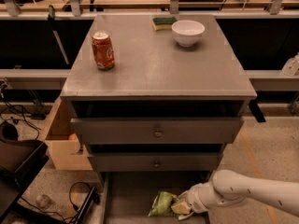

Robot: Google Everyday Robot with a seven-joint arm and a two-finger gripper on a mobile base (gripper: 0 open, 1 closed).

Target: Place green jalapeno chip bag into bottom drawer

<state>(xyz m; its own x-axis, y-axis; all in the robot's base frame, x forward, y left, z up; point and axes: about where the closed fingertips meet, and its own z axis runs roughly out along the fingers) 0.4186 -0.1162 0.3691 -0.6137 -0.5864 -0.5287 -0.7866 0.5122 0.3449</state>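
Observation:
The green jalapeno chip bag [163, 203] is crinkled and shiny and lies low over the floor of the pulled-out bottom drawer [126, 195], right of its middle. My gripper [183, 206] comes in from the right on a white arm [252, 190] and is opening at the bag's right end. Whether the bag rests on the drawer floor I cannot tell. The lower part of the drawer is cut off by the frame's bottom edge.
A grey cabinet top [154, 64] carries a red soda can [103, 50], a white bowl [188, 32] and a green-and-yellow sponge [164, 22]. Two drawer fronts with knobs [158, 133] sit above the open drawer. A cardboard box [63, 143] and cables [74, 195] are at the left.

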